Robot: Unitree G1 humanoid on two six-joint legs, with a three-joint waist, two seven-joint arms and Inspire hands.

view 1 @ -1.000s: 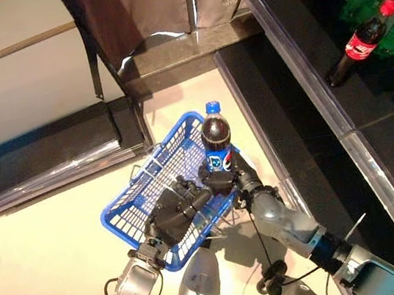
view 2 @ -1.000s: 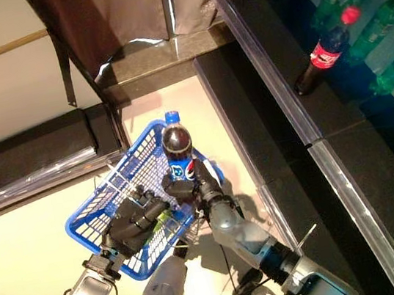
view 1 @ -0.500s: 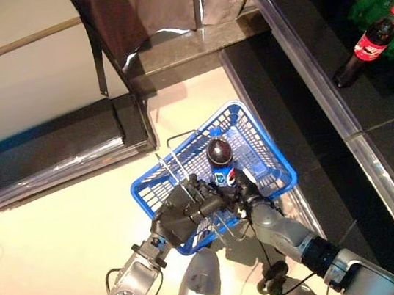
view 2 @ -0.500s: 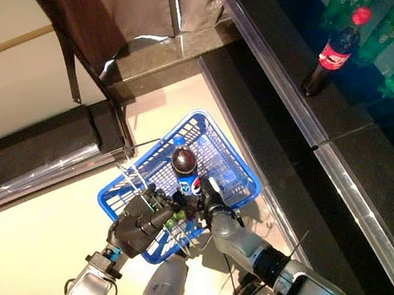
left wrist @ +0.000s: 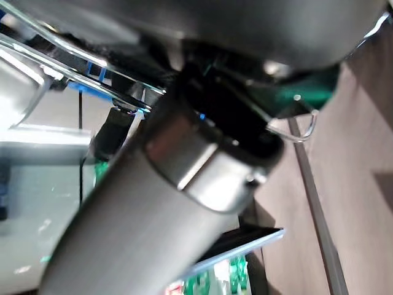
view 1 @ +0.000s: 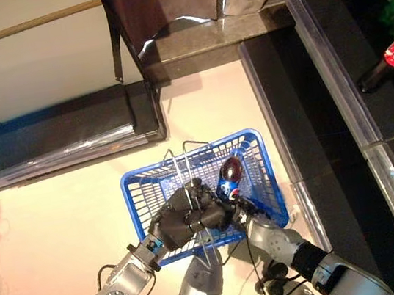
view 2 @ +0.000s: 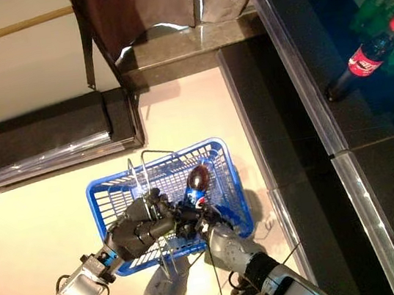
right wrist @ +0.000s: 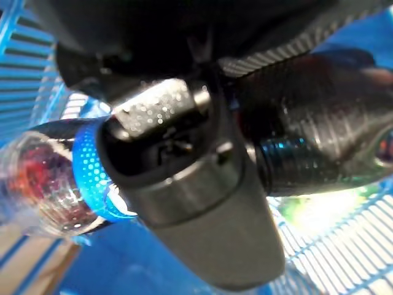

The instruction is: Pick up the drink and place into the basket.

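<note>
**Cola bottle tilts into blue basket beside the shelving**

A red-labelled cola bottle (view 2: pixel 366 60) stands on the dark shelf (view 2: pixel 301 102) to the robot's right, with green bottles (view 2: pixel 383 4) behind it, well apart from the work. A dark stand (view 1: pixel 69 133) borders the pale floor (view 1: pixel 47 236) on the far side, close to the basket's far rim. The blue wire basket (view 1: pixel 140 189) hangs over the floor between stand and shelf, its metal handles (view 1: pixel 183 166) raised. The left hand (view 1: pixel 182 220) is clenched on those handles at the near rim. The right hand (view 1: pixel 237 204) reaches over the same rim, its fingers (right wrist: pixel 307 153) wrapped round the drink (view 1: pixel 229 174), a dark cola bottle with a blue label. The bottle lies tilted inside the basket, cap end toward the far right corner, and whether it touches the basket's floor cannot be told. Something green (view 2: pixel 179 211) shows low in the basket between the two hands, too hidden to identify.
</note>
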